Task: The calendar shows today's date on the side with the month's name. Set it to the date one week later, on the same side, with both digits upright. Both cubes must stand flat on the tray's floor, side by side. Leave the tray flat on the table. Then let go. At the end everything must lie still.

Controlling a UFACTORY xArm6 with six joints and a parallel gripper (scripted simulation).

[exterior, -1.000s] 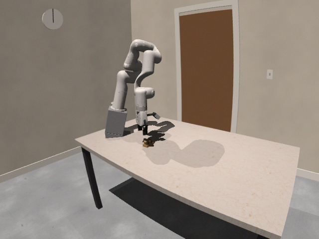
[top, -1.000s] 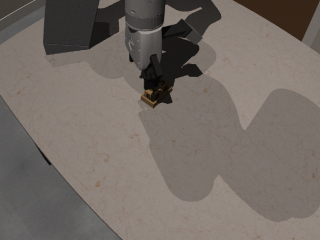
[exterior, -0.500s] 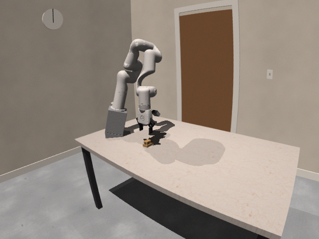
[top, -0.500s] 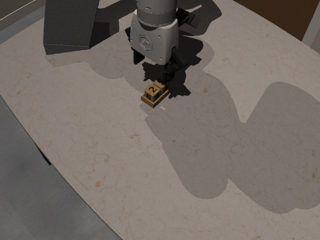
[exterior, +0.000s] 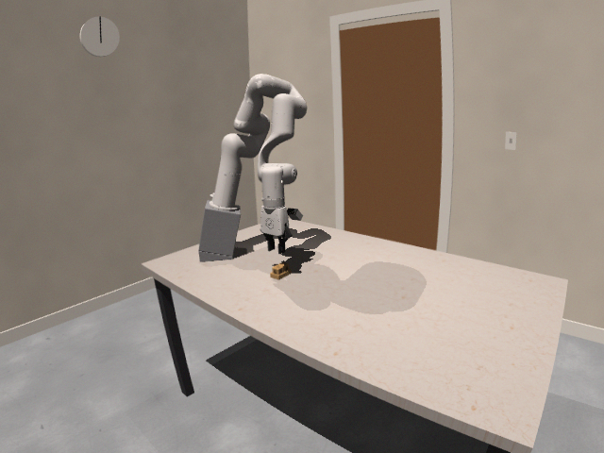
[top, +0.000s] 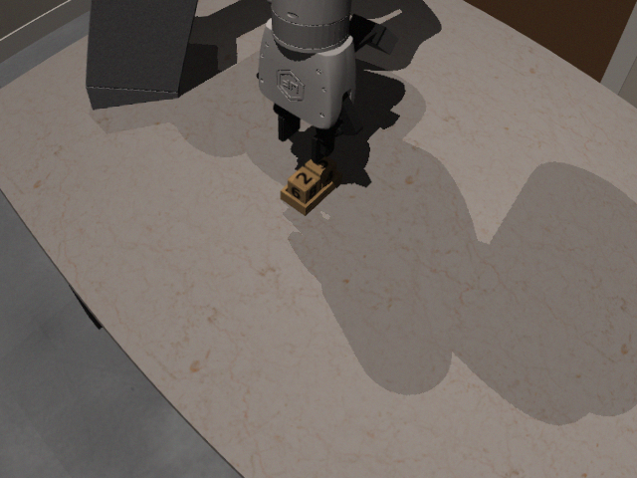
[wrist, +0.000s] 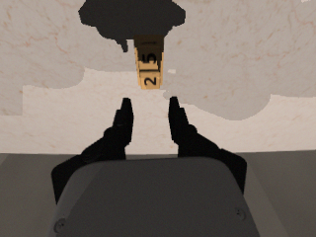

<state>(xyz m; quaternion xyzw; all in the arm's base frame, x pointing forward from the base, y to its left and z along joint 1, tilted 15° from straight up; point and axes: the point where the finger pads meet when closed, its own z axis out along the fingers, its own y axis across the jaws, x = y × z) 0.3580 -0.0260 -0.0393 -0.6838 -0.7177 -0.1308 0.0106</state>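
The small wooden calendar tray (top: pixel 314 198) lies flat on the table with two cubes in it, side by side. The near cube (top: pixel 304 179) shows a 2 on top and the far cube (top: pixel 321 167) shows a 5 on top. In the wrist view the 2 cube (wrist: pixel 149 79) and the 5 cube (wrist: pixel 149 58) lie just ahead of my fingertips. My gripper (top: pixel 304 145) hangs above the tray, a little toward the arm's base, fingers pointing down. The fingers stand partly apart with nothing between them (wrist: pixel 149 101). In the exterior view the gripper (exterior: pixel 276 247) is clearly above the calendar (exterior: pixel 281 275).
The arm's grey base block (top: pixel 135 49) stands at the back left of the table. The table's left edge (top: pixel 77 288) runs diagonally, with floor beyond it. The arm's shadow falls over the tray.
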